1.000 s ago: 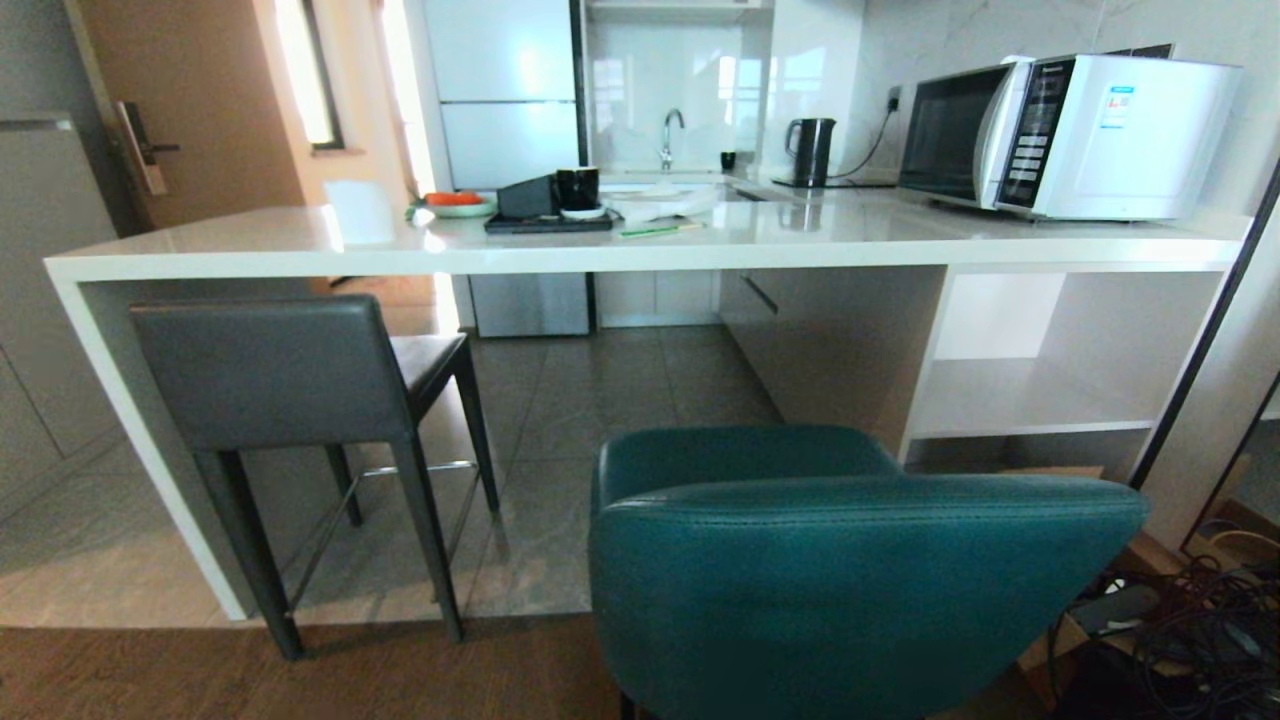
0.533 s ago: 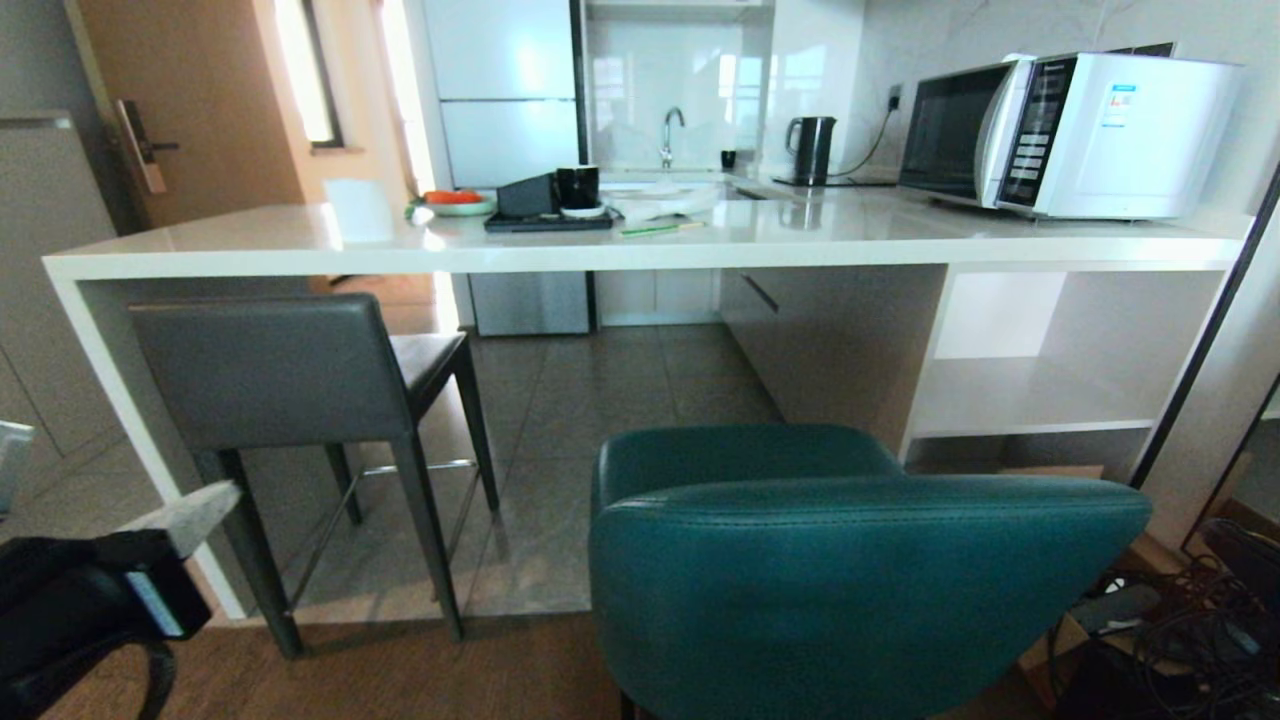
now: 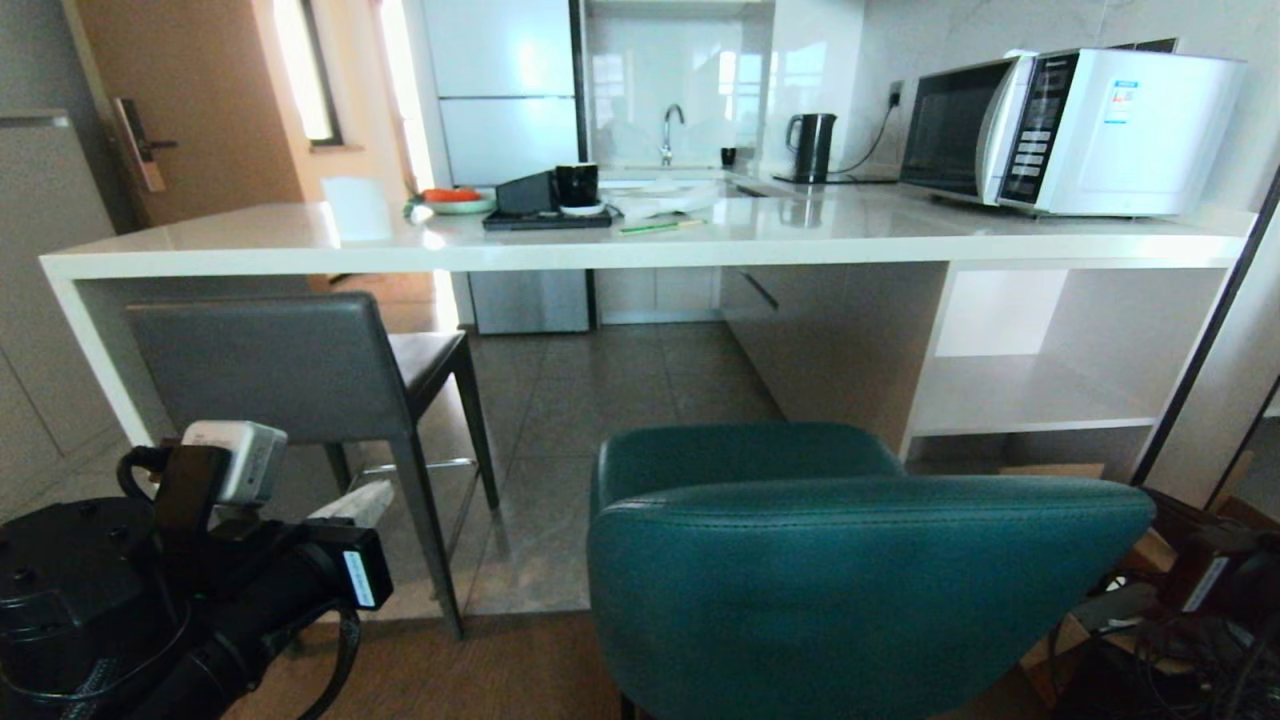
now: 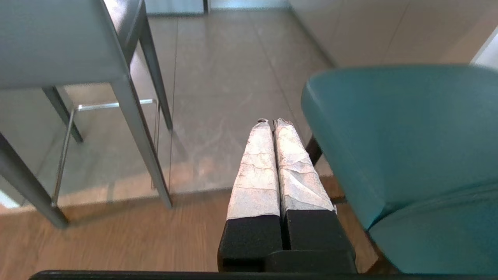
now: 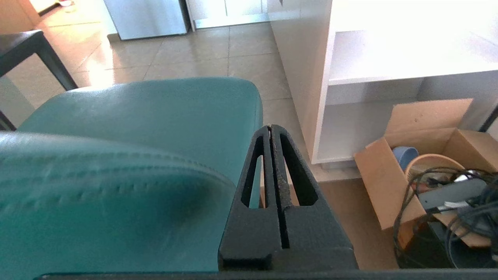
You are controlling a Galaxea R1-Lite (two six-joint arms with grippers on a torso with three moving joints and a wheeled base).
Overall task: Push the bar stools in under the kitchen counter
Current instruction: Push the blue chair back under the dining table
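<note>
The dark-grey bar stool (image 3: pixel 270 370) stands at the left with its seat partly under the white kitchen counter (image 3: pixel 640 245). Nearest me, the teal bar stool (image 3: pixel 860 580) stands out on the floor, its curved back towards me. My left gripper (image 3: pixel 372 492) is shut and empty, low in front of the grey stool's legs and left of the teal stool (image 4: pixel 408 136). In its wrist view the taped left gripper (image 4: pixel 271 121) points at the floor between the two stools. The right gripper (image 5: pixel 270 127), shut and empty, hangs beside the teal stool's (image 5: pixel 136 155) right edge.
On the counter are a microwave (image 3: pixel 1080 130), a kettle (image 3: pixel 812 150) and a tray with a cup (image 3: pixel 550 205). An open cardboard box (image 5: pixel 408 167) and tangled cables (image 3: pixel 1200 650) lie on the floor at the right, beside the counter's open shelf (image 3: pixel 1030 390).
My left arm has come into the head view from the lower left and swung right towards the grey stool's legs. The right arm now shows at the lower right. Neither stool has moved.
</note>
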